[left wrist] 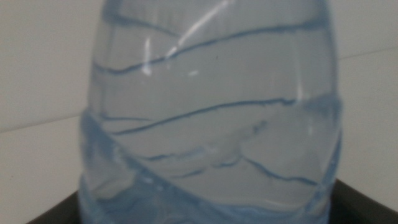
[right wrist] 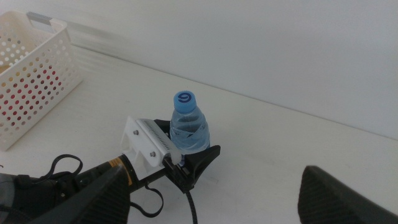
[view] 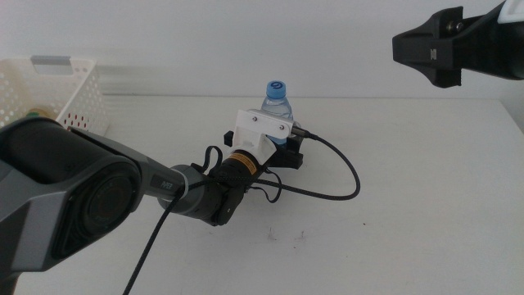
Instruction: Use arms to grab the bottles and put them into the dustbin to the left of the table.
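A clear water bottle [view: 277, 100] with a blue cap stands upright in the middle of the table [view: 409, 205]. My left gripper [view: 282, 146] reaches in from the left and is shut on the bottle's lower body. In the left wrist view the bottle [left wrist: 211, 124] fills the picture, with a dark jaw at each bottom corner. The right wrist view shows the bottle [right wrist: 188, 127] held between the black jaws of the left gripper [right wrist: 186, 148]. My right gripper [view: 438, 49] hovers high at the back right, open and holding nothing. The white dustbin [view: 61, 94] stands at the far left.
Red and yellow shapes show through the perforated side of the dustbin [right wrist: 34, 74]. A thin black cable [view: 348, 176] loops from the left wrist onto the tabletop to the right of the gripper. The table's back edge runs behind the bottle.
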You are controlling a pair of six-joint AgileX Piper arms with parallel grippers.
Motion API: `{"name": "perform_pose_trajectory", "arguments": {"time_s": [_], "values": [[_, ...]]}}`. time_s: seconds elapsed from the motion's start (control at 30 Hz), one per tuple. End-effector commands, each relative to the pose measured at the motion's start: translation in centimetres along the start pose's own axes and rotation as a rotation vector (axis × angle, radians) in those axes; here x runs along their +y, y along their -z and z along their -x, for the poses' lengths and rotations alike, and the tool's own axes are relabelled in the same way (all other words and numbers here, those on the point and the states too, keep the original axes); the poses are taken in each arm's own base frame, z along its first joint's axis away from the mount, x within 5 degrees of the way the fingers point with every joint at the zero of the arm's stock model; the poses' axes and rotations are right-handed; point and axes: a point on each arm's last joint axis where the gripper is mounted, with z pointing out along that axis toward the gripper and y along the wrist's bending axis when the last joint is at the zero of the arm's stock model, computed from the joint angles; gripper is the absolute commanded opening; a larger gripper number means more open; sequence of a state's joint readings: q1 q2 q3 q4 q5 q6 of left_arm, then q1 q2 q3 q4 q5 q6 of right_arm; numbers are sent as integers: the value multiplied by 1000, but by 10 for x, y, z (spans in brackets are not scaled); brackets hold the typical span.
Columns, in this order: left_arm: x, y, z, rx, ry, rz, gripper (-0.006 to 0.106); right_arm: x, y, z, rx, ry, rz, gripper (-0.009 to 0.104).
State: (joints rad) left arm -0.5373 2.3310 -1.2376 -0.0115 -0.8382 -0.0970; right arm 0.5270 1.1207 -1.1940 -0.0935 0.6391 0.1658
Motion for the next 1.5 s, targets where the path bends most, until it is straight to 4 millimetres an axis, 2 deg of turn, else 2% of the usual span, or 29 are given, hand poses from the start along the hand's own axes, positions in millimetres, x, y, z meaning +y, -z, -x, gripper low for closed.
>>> {"name": "perform_pose_trajectory", "arguments": {"time_s": [0.0,0.07,0.1,0.23,0.3,0.43,0.63,0.8,0.93,1.0,1.1,1.2,1.3,1.47], "values": [[0,-4,2,-6,-8,9,91,0,2,2,-16,11,0,90],[0,-4,2,-3,-26,12,80,0,2,2,-16,11,0,90],[0,-4,2,-3,-51,13,71,0,2,2,-16,11,0,90],[-3,4,10,-7,-57,7,21,0,2,2,-16,11,0,90],[-6,14,25,-21,-66,-3,-2,0,2,2,-16,11,0,90],[-11,34,60,-14,-71,-13,-2,0,2,2,-16,11,0,90],[-17,68,112,189,-71,-3,-2,0,2,2,-16,11,0,90],[-11,126,180,355,-106,26,-2,0,2,2,-16,11,0,90],[30,160,231,513,-95,78,-2,0,2,2,-16,11,0,90],[65,175,254,572,-78,115,-2,0,2,2,-16,11,0,90],[116,198,278,633,-23,214,-2,0,2,2,-16,11,0,90],[165,220,293,658,40,288,-2,0,2,2,-16,11,0,90],[198,229,297,655,94,285,-2,0,2,2,-16,11,0,90],[244,229,273,703,167,344,-2,0,2,2,-16,11,0,90]]}}
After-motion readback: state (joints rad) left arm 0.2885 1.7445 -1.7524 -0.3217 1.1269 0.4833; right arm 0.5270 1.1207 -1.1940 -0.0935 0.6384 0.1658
